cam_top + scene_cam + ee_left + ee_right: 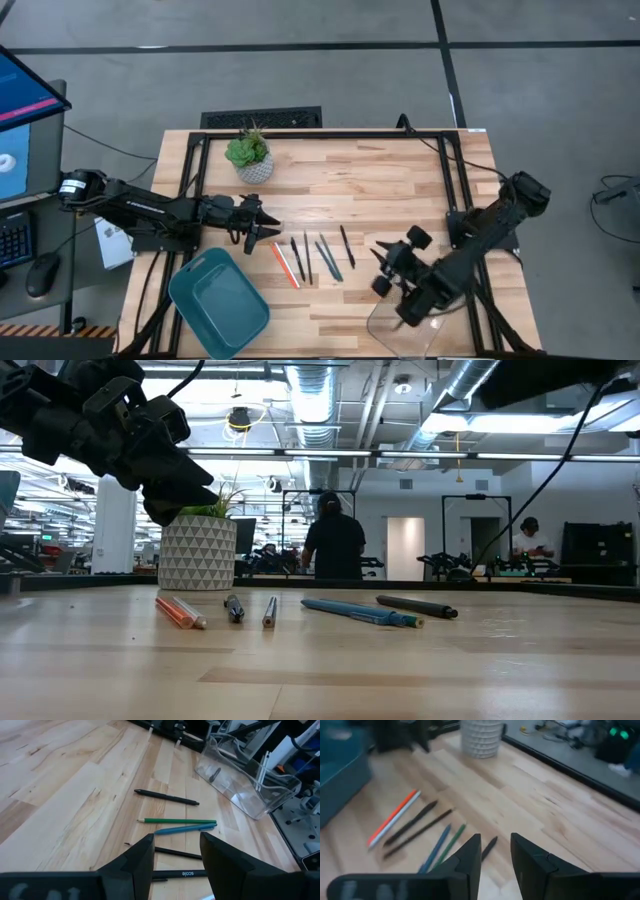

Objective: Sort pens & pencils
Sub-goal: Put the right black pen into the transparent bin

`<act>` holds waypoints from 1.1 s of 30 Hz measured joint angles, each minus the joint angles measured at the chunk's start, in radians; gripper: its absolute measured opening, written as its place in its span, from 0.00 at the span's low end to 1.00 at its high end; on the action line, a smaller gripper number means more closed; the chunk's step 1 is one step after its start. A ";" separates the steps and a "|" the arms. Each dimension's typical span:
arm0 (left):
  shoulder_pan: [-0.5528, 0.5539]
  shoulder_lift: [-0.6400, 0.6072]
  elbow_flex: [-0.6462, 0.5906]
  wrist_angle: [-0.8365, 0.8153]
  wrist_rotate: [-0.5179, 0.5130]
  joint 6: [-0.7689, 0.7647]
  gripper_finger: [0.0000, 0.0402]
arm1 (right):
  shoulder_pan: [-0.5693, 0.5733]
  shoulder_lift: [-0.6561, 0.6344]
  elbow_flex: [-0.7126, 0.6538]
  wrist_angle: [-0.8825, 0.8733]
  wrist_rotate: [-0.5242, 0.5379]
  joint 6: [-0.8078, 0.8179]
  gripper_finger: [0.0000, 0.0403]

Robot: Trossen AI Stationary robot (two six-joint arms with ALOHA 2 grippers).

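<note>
- Left gripper: hangs above the wood table, just left of the row of sticks; fingers parted, nothing between them.
- Teal bin: near front-left edge, nothing seen inside.
- Potted plant: back-left, well apart from the sticks.
- Row mid-table, left to right: orange-red pencil touching a pale stick; a black pen and a thin black pencil; teal-blue pen beside a dark green pencil; another black pen set a little apart. All lie flat, roughly parallel.
- Left wrist view alone shows white lettering on one black pen and the green pencil's sharpened tip.
- Low view alone shows people in the room behind.
- Right gripper: right of the row, above the table; fingers apart, gripping nothing.
- Clear container: front-right edge; contents unclear.
</note>
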 joint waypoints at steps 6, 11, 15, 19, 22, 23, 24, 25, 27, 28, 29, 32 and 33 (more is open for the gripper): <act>0.000 0.000 0.000 -0.002 0.002 0.000 0.37 | -0.129 0.015 0.000 0.088 -0.046 -0.001 0.31; 0.000 0.000 0.000 -0.002 0.006 0.000 0.37 | -0.219 0.032 0.000 0.174 -0.082 -0.001 0.31; 0.000 0.000 0.000 -0.002 0.006 0.000 0.37 | -0.296 0.069 0.002 0.241 -0.086 -0.071 0.31; 0.000 0.000 0.000 -0.003 0.006 0.000 0.37 | -0.362 0.124 0.000 0.259 -0.142 -0.080 0.31; 0.000 0.000 0.000 -0.004 0.006 0.000 0.37 | -0.395 0.178 0.000 0.288 -0.181 -0.080 0.31; 0.000 0.000 0.000 -0.004 0.006 0.000 0.37 | -0.402 0.195 0.000 0.309 -0.188 -0.080 0.31; 0.000 0.000 0.000 -0.004 0.006 0.002 0.37 | -0.406 0.210 0.000 0.328 -0.194 -0.081 0.31; 0.000 0.000 0.000 -0.004 0.006 0.004 0.37 | -0.410 0.225 0.000 0.351 -0.197 -0.081 0.31; 0.000 0.000 0.000 -0.003 0.006 0.004 0.37 | -0.412 0.250 0.000 0.383 -0.205 -0.081 0.31; 0.000 0.000 0.000 -0.003 0.007 0.004 0.37 | -0.411 0.255 0.000 0.389 -0.213 -0.080 0.31; 0.000 0.000 0.000 -0.003 0.006 0.004 0.37 | -0.411 0.260 0.000 0.399 -0.218 -0.081 0.31; 0.000 0.000 0.000 -0.002 0.006 0.004 0.37 | -0.408 0.266 -0.001 0.399 -0.246 -0.081 0.31; 0.000 0.000 0.000 -0.002 0.006 0.004 0.37 | -0.405 0.266 -0.001 0.405 -0.248 -0.081 0.31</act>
